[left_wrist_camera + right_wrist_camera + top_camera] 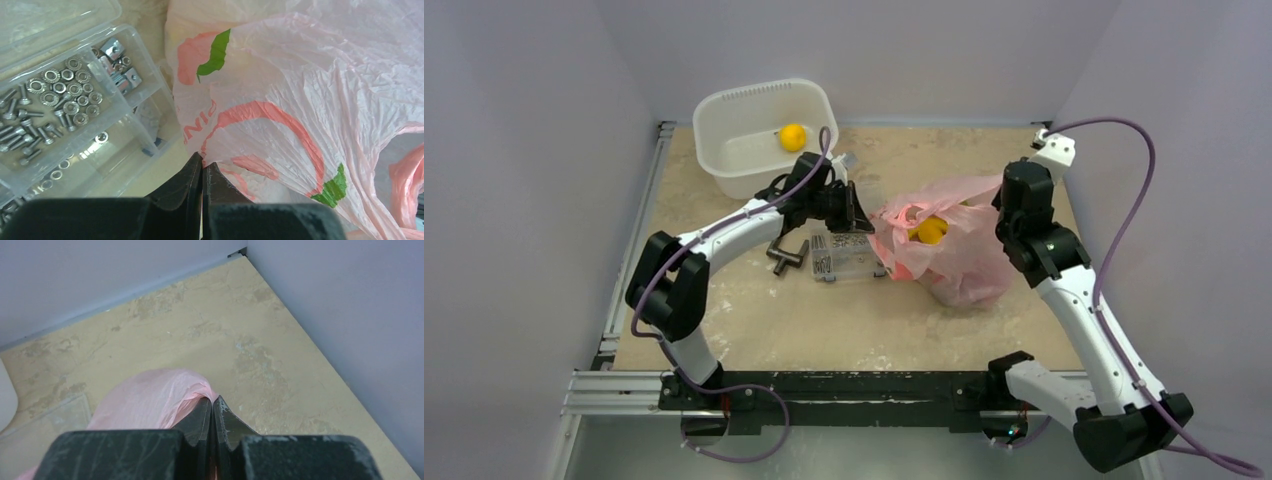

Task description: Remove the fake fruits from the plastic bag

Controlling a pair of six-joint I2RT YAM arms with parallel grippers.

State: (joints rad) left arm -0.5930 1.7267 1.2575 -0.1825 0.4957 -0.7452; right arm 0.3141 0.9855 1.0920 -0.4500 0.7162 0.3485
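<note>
Left end effector (202, 172), right end effector (212, 407): both pinched tight onto plastic bag (954, 262) film, centre frame; mouth-spreading step, next needs one freed for yellow fake fruit (931, 230).

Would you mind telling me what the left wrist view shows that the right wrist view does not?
Only the left wrist view shows the clear screw box with its screws and washers, and the red and green print on the plastic bag. Only the right wrist view shows the table running to the wall corner. Both show pink bag film meeting the tips of a shut claw: the left claw in one, the right claw in the other.
</note>
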